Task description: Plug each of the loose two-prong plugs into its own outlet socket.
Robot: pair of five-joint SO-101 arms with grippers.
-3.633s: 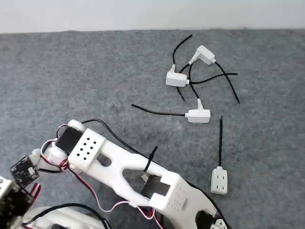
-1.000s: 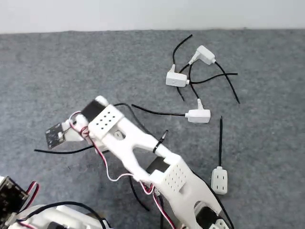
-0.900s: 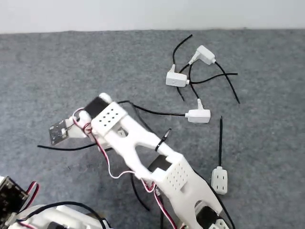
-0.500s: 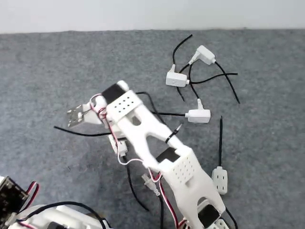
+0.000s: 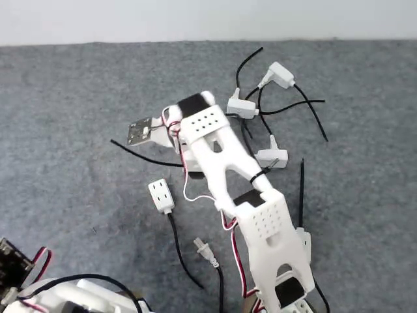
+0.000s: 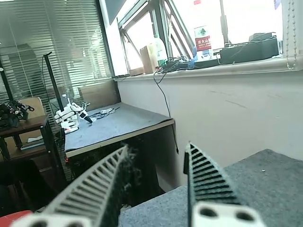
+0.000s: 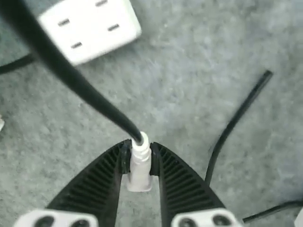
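- High view: my right arm (image 5: 221, 156) stretches from the near edge across the grey mat (image 5: 78, 98) to its middle. A black cord (image 5: 140, 155) trails out from under my wrist.
- An outlet socket (image 5: 160, 194) lies slots up just beside the arm, and its own cord runs toward the near edge. A loose two-prong plug (image 5: 201, 246) lies near it, apart from it and plugged into nothing.
- White connector blocks (image 5: 242, 107) with crossing black cords sit at the far side, just past my wrist. Another block (image 5: 273, 158) peeks out beside my arm.
- Left wrist view: my left gripper (image 6: 157, 148) is raised with its jaws partly open and nothing between them. It points past the mat's edge at a wall under a window sill (image 6: 213, 66).
- Right wrist view: my right gripper (image 7: 139, 147) has its jaws pinched narrow around a white plug (image 7: 138, 170). The plug's cord leaves just past my fingertips. I cannot tell which way its prongs face.
- Beyond the plug, an outlet socket (image 7: 90, 26) lies on the mat with its slots showing, apart from my jaws. A loose cord end (image 7: 236, 118) lies near on the mat.
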